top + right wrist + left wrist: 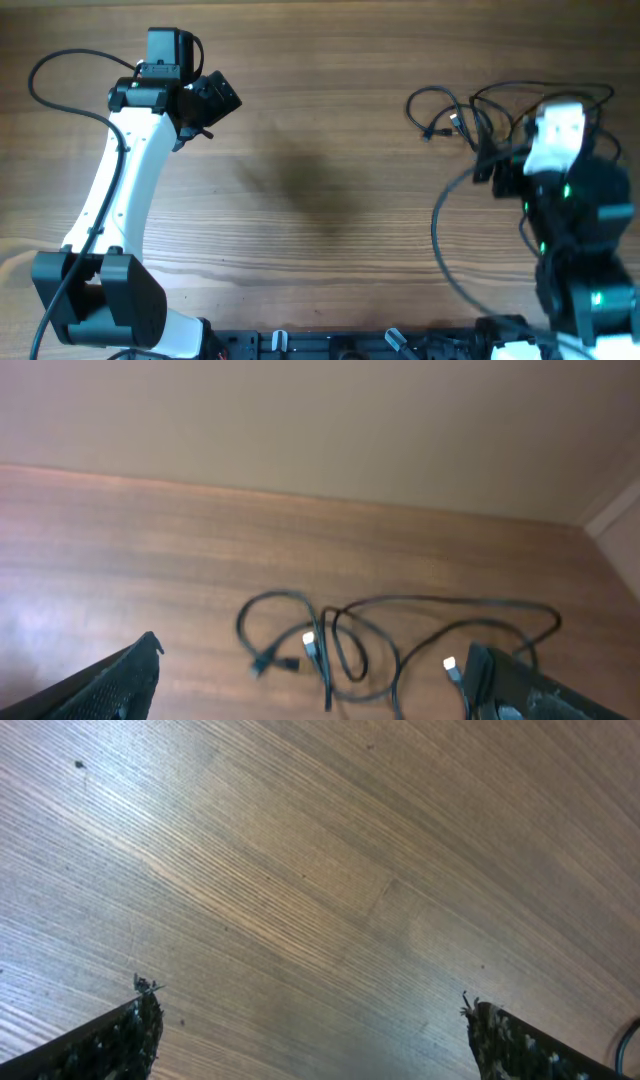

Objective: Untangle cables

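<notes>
R pincer [312, 660] tips wide apart, empty, near cables [327, 622]: a loose black tangle at worktop [300, 840] far-right corner. L pincer [310, 1005] also wide, empty, well apart. Risk: pinching crossed strands together would likely tighten loops. Count: 2 pincers, at least 4 plug ends; cord no. unclear.

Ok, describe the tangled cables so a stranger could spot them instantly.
On the wooden table, look to the far right, beside the right arm. The cables are thin black loops with small plugs, unlike the thicker cable curving toward the arm's base.
</notes>
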### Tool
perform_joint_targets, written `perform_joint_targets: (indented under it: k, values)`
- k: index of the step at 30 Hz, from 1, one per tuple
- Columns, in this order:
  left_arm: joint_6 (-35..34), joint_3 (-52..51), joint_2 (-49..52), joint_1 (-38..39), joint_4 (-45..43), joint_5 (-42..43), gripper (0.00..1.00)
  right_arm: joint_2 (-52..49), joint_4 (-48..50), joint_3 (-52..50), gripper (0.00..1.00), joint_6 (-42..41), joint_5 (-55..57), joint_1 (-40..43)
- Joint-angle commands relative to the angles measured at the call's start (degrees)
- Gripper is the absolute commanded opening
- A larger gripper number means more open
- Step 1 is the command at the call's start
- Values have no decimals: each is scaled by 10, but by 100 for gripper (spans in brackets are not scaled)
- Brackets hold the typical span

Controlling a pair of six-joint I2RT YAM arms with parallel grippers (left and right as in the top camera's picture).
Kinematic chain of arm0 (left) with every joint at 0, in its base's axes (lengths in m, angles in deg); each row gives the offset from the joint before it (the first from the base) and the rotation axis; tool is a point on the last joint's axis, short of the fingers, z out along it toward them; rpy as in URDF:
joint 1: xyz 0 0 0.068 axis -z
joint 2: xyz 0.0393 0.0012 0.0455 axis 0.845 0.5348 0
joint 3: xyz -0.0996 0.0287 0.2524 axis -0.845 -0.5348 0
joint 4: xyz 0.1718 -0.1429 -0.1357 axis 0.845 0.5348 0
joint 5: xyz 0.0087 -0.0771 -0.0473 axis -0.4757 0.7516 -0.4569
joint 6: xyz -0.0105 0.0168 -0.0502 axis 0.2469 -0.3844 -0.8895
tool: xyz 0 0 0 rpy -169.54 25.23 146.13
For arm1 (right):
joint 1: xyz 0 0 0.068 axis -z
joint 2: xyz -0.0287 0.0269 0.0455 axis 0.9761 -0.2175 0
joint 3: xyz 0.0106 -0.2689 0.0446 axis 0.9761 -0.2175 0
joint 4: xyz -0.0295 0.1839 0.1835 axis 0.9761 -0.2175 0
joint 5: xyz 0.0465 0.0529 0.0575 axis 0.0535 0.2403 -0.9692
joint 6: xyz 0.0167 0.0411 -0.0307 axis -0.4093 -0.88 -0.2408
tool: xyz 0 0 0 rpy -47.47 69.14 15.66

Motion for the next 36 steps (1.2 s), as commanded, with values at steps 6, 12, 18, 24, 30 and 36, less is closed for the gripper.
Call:
perform_joint_targets:
  k: [6,12,18,24,30,36]
  values:
    - [-2,-4,0,0,0,-3,100,152,-103,-134,100,-8,-9,1]
    - [-2,-4,0,0,0,-3,100,269,-190,-170,100,58,5,-1]
    - [-2,-4,0,0,0,-3,100,370,-186,-226,100,69,37,-21]
    - [-2,-4,0,0,0,-3,100,412,-13,-295,100,90,43,-22]
    - [-2,-4,0,0,0,-3,100,412,328,-378,100,128,32,-22]
    - [-2,-4,0,0,0,-3,100,412,430,-471,100,-9,22,-18]
